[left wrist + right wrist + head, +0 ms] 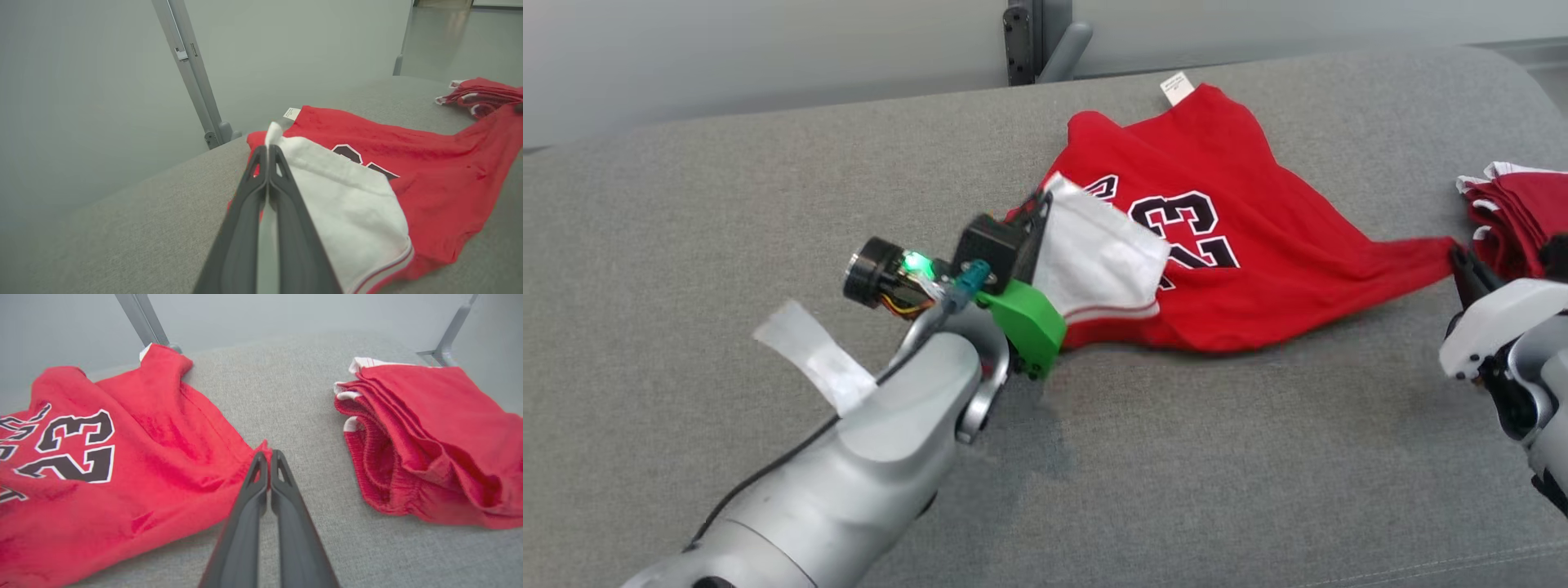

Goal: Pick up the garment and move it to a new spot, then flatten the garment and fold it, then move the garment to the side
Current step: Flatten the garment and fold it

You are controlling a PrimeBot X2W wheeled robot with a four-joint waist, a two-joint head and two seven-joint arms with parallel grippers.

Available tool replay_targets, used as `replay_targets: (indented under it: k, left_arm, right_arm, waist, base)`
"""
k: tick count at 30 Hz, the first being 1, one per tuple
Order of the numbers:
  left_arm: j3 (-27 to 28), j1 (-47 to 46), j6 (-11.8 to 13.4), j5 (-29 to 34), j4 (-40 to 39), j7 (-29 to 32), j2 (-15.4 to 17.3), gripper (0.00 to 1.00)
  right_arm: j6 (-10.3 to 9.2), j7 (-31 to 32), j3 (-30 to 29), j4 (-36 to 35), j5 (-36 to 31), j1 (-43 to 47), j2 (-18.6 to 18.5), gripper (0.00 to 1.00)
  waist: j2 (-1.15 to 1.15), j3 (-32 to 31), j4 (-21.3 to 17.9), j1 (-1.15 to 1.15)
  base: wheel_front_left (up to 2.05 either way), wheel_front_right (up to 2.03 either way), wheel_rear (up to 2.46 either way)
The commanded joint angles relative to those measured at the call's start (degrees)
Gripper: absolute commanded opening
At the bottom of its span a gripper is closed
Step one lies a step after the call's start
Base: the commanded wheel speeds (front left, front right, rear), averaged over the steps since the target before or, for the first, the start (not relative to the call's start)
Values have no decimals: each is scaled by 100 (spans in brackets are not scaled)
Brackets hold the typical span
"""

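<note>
Flattening seemingly underway: left gripper (267, 152) clamps red jersey (1250, 269) at 9 o'clock, right gripper (269, 456) at 3; folding remains.

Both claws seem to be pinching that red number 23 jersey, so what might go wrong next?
The left gripper and right gripper each pinch only an edge of the jersey, so pulling it flat may slip one free. The right one sits near the folded red pile and might disturb it. The turned-over white flap may stay creased.
</note>
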Motion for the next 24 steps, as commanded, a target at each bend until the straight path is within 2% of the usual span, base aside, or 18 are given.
replay_targets:
  k: [1, 5, 10, 18, 24]
  left_arm:
    - [360, -164, -113, 4, -337, -51, 265, 0]
    - [1070, -37, -573, 41, -1027, -37, 759, 0]
    - [1655, -343, -1138, -116, -1386, -39, 1233, 0]
    - [1917, -1191, -1449, 3, -1619, -6, 1635, 0]
    - [2055, -1913, -1494, 75, -1780, 142, 1836, 0]
  right_arm:
    - [-9, 6, -84, -248, 101, -155, -110, 0]
    - [-8, 152, -226, -792, 207, -523, -304, 0]
    - [-8, 503, -417, -1287, 196, -1166, -500, 0]
    - [-8, 1222, -691, -1670, 174, -2033, -684, 0]
    - [-8, 1931, -933, -1699, 261, -2493, -797, 0]
  waist:
    - [0, -395, 56, 0]
    - [0, -742, 50, 0]
    - [0, -1033, 61, 0]
    - [0, -1276, 117, 0]
    - [0, -1375, 147, 0]
  base:
    - [0, 0, 0]
    - [0, 0, 0]
    - [0, 0, 0]
    - [0, 0, 0]
    - [0, 0, 0]
